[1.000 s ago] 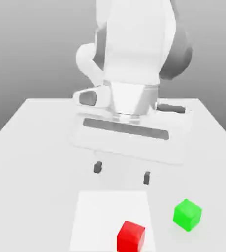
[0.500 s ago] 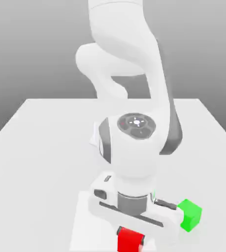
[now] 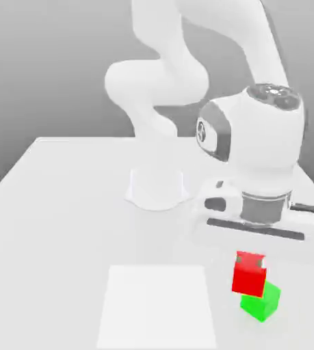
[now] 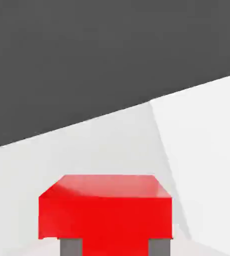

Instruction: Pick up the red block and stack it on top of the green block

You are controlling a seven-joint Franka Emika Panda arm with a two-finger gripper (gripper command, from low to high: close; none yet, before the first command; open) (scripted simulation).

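Between the claw's [image 4: 115, 247] fingertips, red block [image 3: 249, 275] pinched, overlapping green block [image 3: 262, 304] in exterior view; contact unclear.

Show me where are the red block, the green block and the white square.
red block [image 3: 249, 279]: exterior view, front face
green block [image 3: 263, 307]: exterior view, lower part
white square [image 3: 157, 307]: exterior view, middle

Table [image 3: 50, 246]: pale grey-white, plain top; clock directions from its middle, exterior view.
Robot base [image 3: 157, 190]: white, standing on the top at 12 o'clock.
White panel [image 3: 157, 307]: flat, brighter than the table, at 6 o'clock.
Green block [image 3: 267, 307]: on the tabletop at 4 o'clock, off the panel, partly hidden, turned corner-on to the view.
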